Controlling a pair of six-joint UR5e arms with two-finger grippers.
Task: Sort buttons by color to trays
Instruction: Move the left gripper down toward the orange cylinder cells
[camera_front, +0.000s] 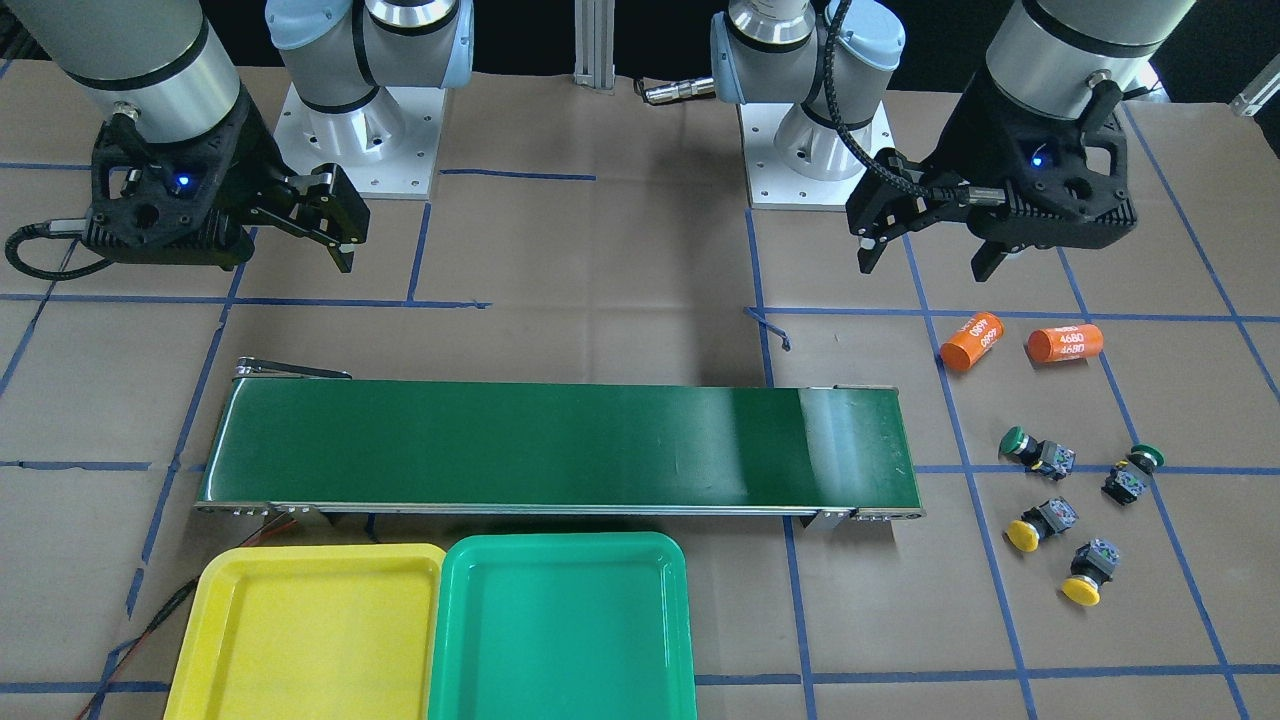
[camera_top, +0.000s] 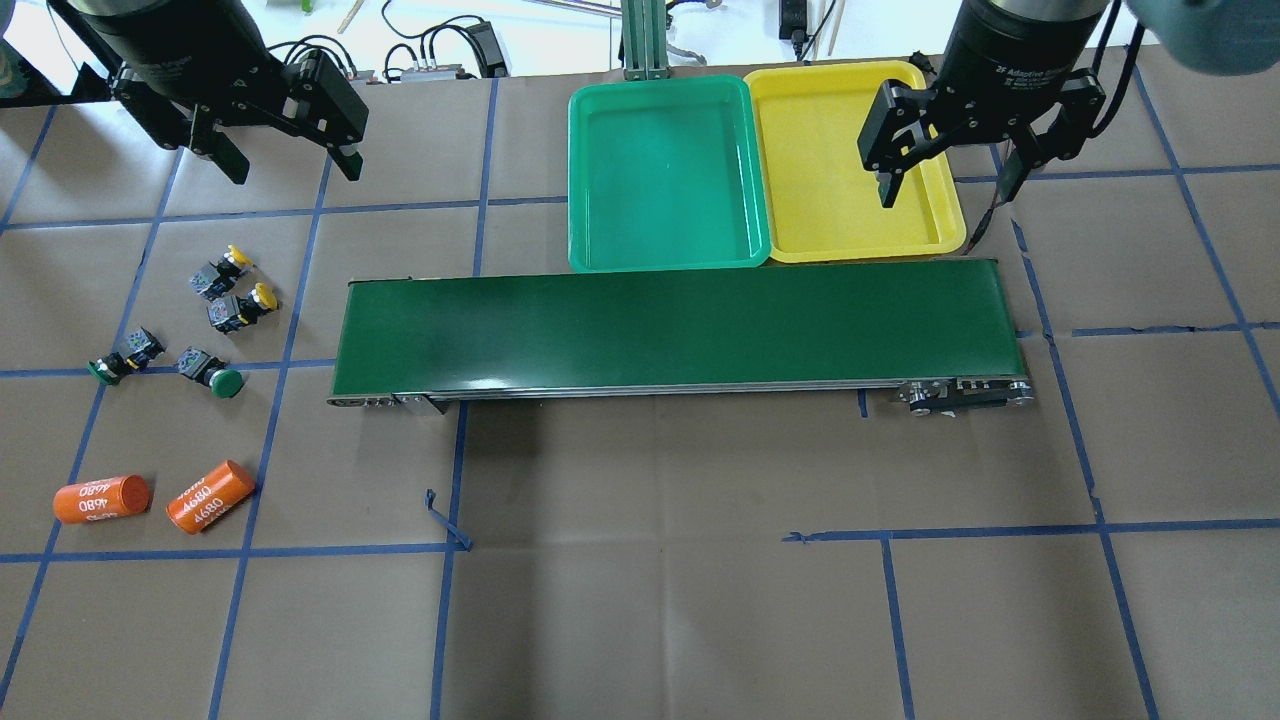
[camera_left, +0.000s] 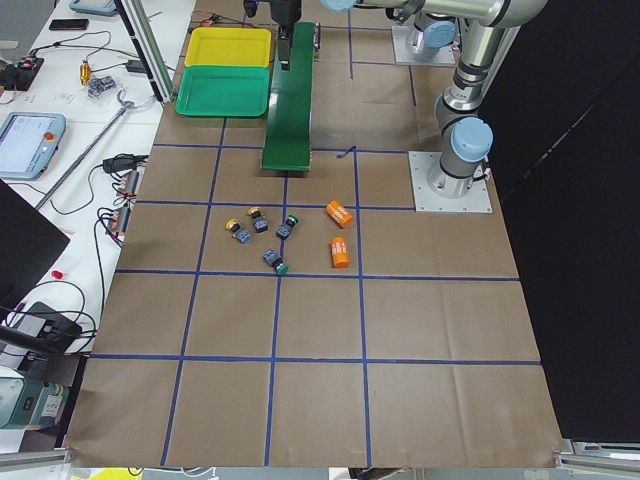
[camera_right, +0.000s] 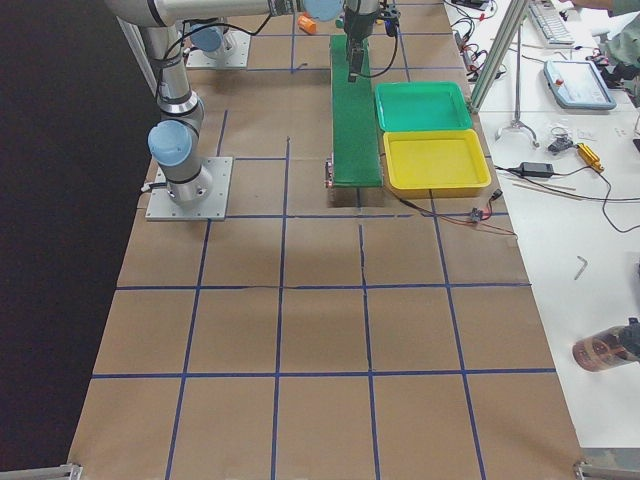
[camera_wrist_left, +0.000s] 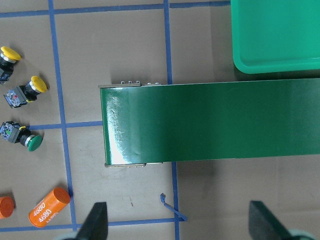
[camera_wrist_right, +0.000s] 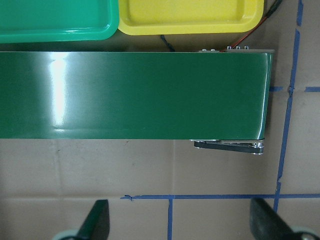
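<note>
Four buttons lie loose on the brown paper at my left: two yellow-capped (camera_top: 232, 258) (camera_top: 262, 295) and two green-capped (camera_top: 228, 381) (camera_top: 100, 372). The green tray (camera_top: 660, 170) and the yellow tray (camera_top: 830, 170) stand side by side beyond the belt, both empty. My left gripper (camera_top: 292, 168) is open and empty, held high, apart from the buttons. My right gripper (camera_top: 950, 190) is open and empty, above the belt near its right end. The left wrist view shows two yellow caps (camera_wrist_left: 10, 54) (camera_wrist_left: 37, 84) and one green cap (camera_wrist_left: 32, 142).
A long dark-green conveyor belt (camera_top: 680, 325) runs across the middle, just in front of the trays. Two orange cylinders printed "4680" (camera_top: 100, 498) (camera_top: 210, 495) lie near the buttons. Blue tape lines grid the paper. Cables and equipment sit past the table's far edge.
</note>
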